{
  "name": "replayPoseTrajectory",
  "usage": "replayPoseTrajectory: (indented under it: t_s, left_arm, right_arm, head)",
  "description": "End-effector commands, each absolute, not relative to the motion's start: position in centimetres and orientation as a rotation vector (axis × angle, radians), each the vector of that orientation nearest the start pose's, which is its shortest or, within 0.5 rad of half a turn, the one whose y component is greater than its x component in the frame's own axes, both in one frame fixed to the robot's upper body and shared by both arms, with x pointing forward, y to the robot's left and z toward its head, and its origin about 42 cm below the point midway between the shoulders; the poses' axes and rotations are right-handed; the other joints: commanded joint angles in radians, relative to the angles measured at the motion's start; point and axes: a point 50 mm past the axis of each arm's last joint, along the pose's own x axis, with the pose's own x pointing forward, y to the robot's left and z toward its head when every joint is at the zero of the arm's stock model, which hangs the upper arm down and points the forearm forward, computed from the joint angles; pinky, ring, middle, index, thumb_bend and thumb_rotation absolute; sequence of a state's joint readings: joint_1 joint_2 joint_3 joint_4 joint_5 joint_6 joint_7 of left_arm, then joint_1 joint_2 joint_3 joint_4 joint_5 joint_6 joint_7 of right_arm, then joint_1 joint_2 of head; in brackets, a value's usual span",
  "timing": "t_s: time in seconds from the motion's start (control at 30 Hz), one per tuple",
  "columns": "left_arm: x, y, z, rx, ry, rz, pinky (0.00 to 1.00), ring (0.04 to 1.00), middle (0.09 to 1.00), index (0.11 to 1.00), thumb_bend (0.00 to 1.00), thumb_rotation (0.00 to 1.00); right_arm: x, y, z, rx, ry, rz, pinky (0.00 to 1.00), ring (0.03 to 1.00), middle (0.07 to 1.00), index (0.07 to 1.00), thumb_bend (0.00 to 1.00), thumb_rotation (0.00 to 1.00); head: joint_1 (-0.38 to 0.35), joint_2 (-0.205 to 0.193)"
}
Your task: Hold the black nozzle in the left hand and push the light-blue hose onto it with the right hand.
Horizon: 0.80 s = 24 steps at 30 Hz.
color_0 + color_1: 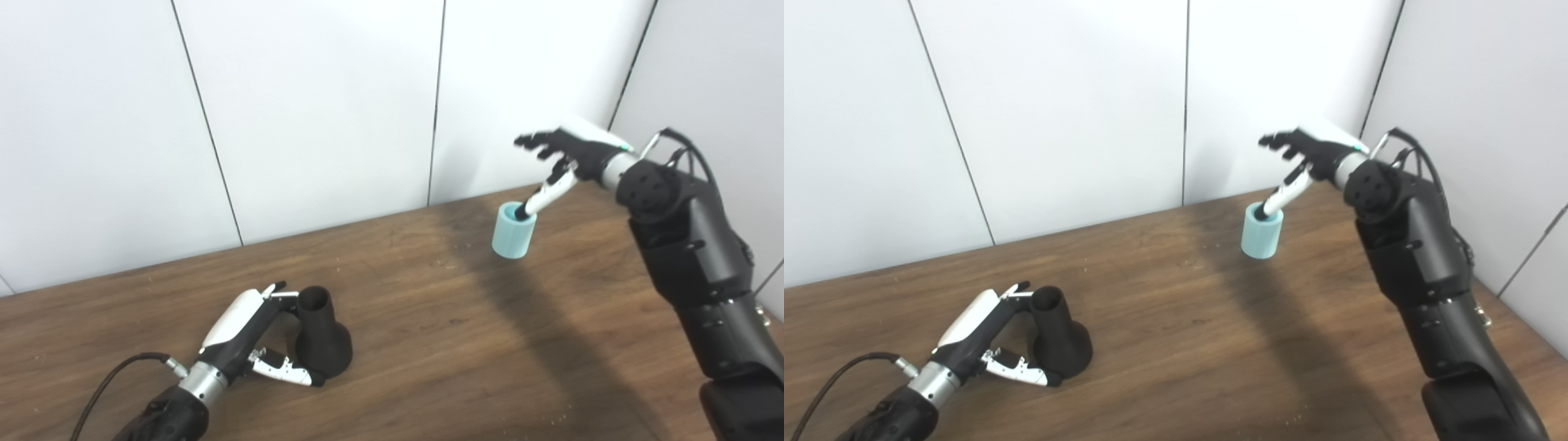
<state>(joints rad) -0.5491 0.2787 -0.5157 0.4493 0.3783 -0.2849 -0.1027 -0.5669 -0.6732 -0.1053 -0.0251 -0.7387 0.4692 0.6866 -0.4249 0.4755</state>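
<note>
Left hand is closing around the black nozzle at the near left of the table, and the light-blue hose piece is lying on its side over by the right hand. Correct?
Not quite. The light-blue hose stands upright on the table, open end up, with the right hand above it and its thumb in front of the opening, as the left eye view shows. The left hand is around the black nozzle.

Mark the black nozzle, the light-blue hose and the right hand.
black nozzle [323, 343], left eye view, flared lower body.
light-blue hose [512, 239], left eye view, outer side wall.
right hand [1315, 153], right eye view, back of palm.

Both arms are showing black casings, silver wrist collars and black cables; each white-backed hand, left hand [257, 334] and right hand [566, 153], is showing black fingertips.
</note>
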Motion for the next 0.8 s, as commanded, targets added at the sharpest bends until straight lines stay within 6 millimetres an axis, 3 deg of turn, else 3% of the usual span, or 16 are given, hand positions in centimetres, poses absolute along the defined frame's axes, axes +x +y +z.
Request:
replayPoseTrajectory:
  t_s: [0.0, 0.23, 0.33, 0.57, 0.77]
  left_arm:
    - [39.8, 17.1, 9.2, 0.94, -0.127, -0.795, 1.0, 0.624, 0.489, 0.483, 0.53, 0.0]
    - [39.4, 17.0, 9.0, 0.939, -0.132, -0.8, 1.0, 0.624, 0.486, 0.485, 0.53, 0.0]
    - [39.4, 17.0, 9.0, 0.94, -0.126, -0.807, 1.0, 0.624, 0.49, 0.482, 0.53, 0.0]
    - [39.5, 17.1, 9.3, 0.942, -0.126, -0.81, 1.0, 0.624, 0.487, 0.483, 0.53, 0.0]
    - [39.4, 17.3, 9.4, 0.943, -0.124, -0.81, 1.0, 0.624, 0.486, 0.484, 0.53, 0.0]
  right_arm:
    - [41.1, -41.2, 37.7, -1.19, 0.146, -0.142, 0.75, 0.873, 0.905, 0.889, 0.84, 0.15]
    - [43.8, -40.7, 36.2, -1.219, 0.231, -0.127, 0.78, 0.9, 0.919, 0.899, 0.85, 0.19]
    - [44.7, -40.3, 35.5, -1.281, 0.253, -0.111, 0.94, 0.923, 0.936, 0.899, 0.89, 0.25]
    - [46.0, -39.2, 34.1, -1.303, 0.284, -0.083, 0.79, 0.921, 0.928, 0.898, 0.91, 0.23]
    - [46.9, -38.2, 33.2, -1.327, 0.305, -0.062, 0.78, 0.918, 0.927, 0.897, 0.92, 0.23]
  head:
    - [-0.001, 0.001]
    - [0.009, 0.005]
    - [0.012, 0.008]
    - [0.014, 0.009]
    - [0.017, 0.019]
